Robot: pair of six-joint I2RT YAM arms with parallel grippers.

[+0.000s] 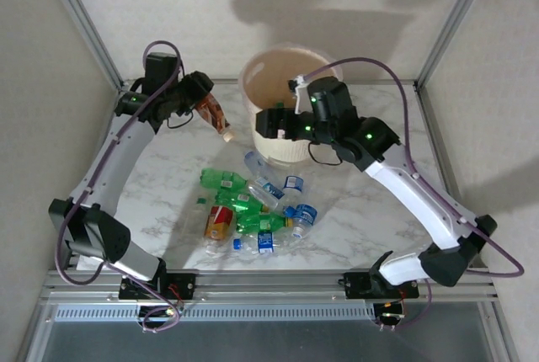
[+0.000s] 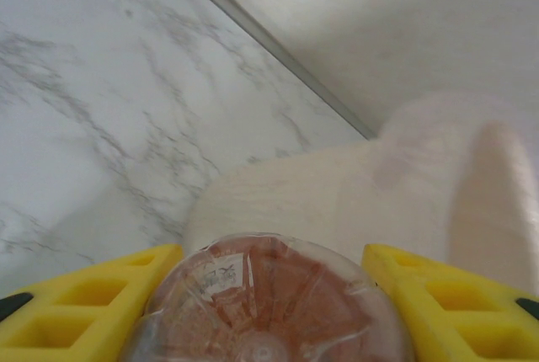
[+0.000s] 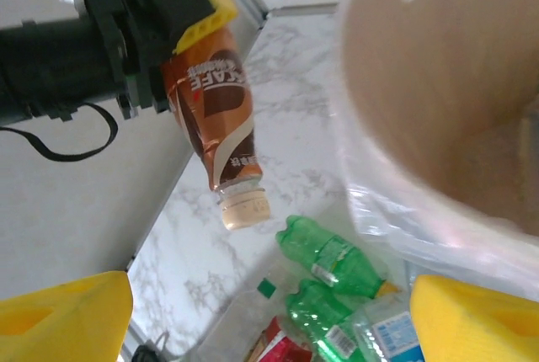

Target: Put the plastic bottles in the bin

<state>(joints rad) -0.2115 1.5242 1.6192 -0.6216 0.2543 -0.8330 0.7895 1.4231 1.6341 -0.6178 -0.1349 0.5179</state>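
Your top camera looks down on the round pale pink-beige bin (image 1: 288, 153) from behind; both wrist cameras face it close up, the left beside its wall, the right by its rim.

Left claw (image 1: 205, 103) tight, right claw (image 3: 269, 316) wide.

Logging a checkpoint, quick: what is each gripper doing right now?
Left gripper: closed on a brown-labelled bottle, held off the table.
Right gripper: jaws open, holding nothing, by the bin.

One bin (image 1: 285, 153), about ten plastic bottles (image 1: 245, 204)
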